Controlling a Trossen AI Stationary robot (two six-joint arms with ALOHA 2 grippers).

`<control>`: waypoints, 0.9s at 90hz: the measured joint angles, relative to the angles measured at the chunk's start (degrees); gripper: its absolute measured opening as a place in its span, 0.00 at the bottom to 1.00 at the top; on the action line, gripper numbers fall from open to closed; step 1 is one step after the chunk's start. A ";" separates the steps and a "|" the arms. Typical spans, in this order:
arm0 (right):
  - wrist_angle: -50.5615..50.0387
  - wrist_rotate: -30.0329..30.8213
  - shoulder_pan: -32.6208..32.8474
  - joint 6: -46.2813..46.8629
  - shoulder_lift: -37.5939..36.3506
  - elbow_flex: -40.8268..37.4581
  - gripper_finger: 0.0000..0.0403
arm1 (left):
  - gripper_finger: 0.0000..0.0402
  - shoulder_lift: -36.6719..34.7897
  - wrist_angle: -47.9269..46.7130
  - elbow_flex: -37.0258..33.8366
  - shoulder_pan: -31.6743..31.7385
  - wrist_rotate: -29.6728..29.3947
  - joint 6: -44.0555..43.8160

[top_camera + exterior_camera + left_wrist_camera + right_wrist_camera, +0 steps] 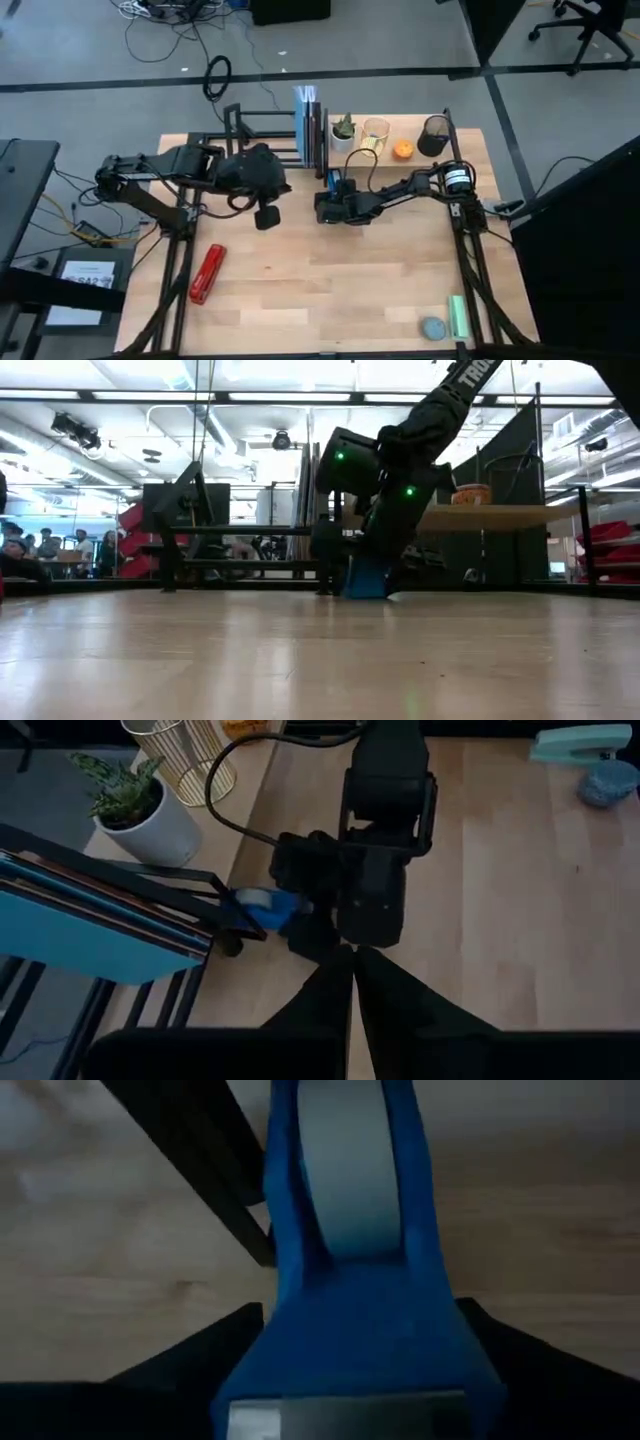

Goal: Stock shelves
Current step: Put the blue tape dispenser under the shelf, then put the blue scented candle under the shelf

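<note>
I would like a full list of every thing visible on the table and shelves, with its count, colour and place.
black rack: one, black, far left part of table
folders: several, blue and dark, upright at the rack's end
potted plant: one, green in white pot, far edge
wire basket: one, gold, beside the plant
orange object: one, orange, far edge
mesh cup: one, black, far right
tape dispenser: one, blue, in the right tool
red stapler: one, near left
green stapler: one, pale green, near right
grey object: one, beside it
left tool: shut, empty, over table
right tool: holds dispenser by the rack
</note>
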 joint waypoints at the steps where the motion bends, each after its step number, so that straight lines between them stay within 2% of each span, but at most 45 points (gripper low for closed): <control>1: -0.04 -0.01 0.10 0.00 -0.01 -0.01 0.69 | 0.00 0.00 -0.01 0.00 0.00 0.00 0.00; 17: -2.55 -1.65 2.03 1.00 -1.14 -0.06 0.67 | 0.00 0.00 -0.51 0.00 0.00 -0.01 0.00; 41: -18.71 -6.36 5.59 4.80 -5.65 -0.15 0.66 | 0.00 0.02 -1.21 0.00 0.00 -0.02 -0.20; 51: -24.34 -11.02 8.52 3.60 -9.67 -0.17 0.67 | 0.00 0.02 -2.07 0.00 0.00 -0.02 -0.88; 62: -30.51 -21.67 11.36 -5.11 -17.19 -0.16 0.67 | 0.00 0.02 -3.26 0.00 -0.46 -0.07 -1.65; 70: -33.49 -34.46 12.71 -12.45 -23.41 -0.15 0.66 | 0.00 0.02 -3.30 0.00 -1.24 -0.12 -1.69; 81: -33.99 -50.72 15.19 -15.52 -30.30 -0.15 0.65 | 0.00 0.02 -2.84 0.00 -2.19 -0.10 -1.70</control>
